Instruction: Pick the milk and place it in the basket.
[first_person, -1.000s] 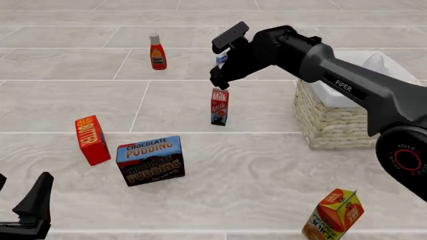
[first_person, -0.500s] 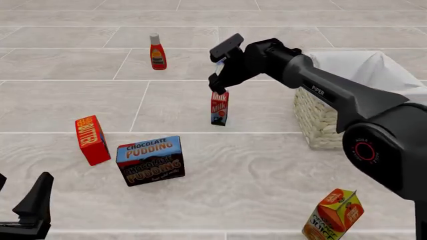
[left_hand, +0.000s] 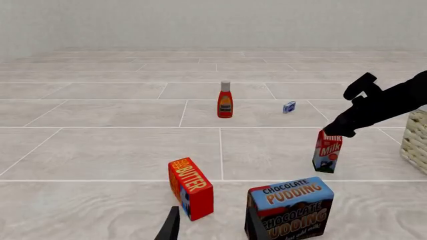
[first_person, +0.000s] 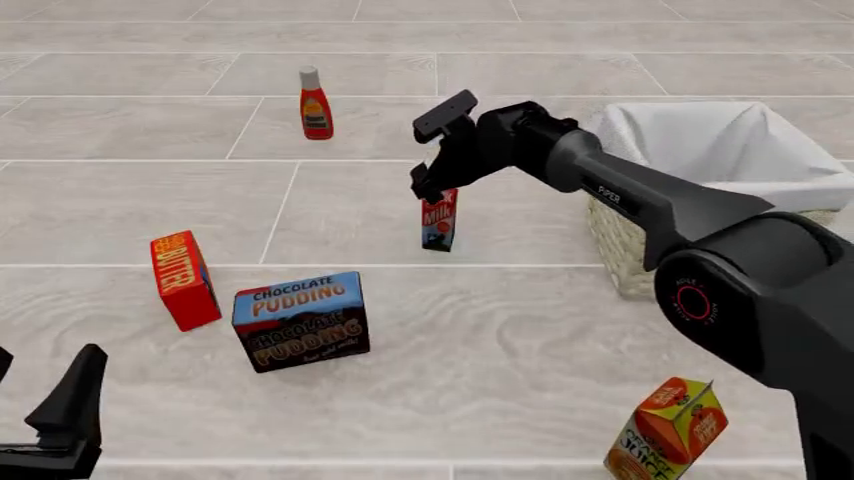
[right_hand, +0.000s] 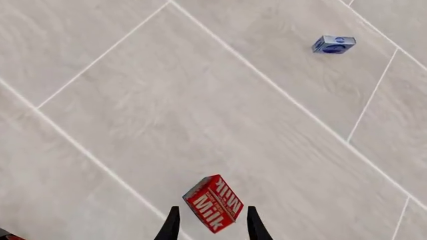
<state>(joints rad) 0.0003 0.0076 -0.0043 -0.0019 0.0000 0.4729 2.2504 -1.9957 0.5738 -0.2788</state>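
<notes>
My right claw (right_hand: 208, 225) spread open, fingers straddling milk (first_person: 439, 218) top, not yet pinching. Milk upright mid-surface, basket (first_person: 641, 240) toward right edge. Judged light, stiff, smooth, tippy: take red top across narrow faces, squeeze gently. Left claw (left_hand: 212, 227) open, idle.

Sim render, no real room, pale tiled surface (first_person: 534, 330) w/ grocery packs scattered, blank grey wall (left_hand: 200, 22) behind

Bright even simulator light, faint soft shadows under objects, no glare, sharp focus, no edge distortion
</notes>
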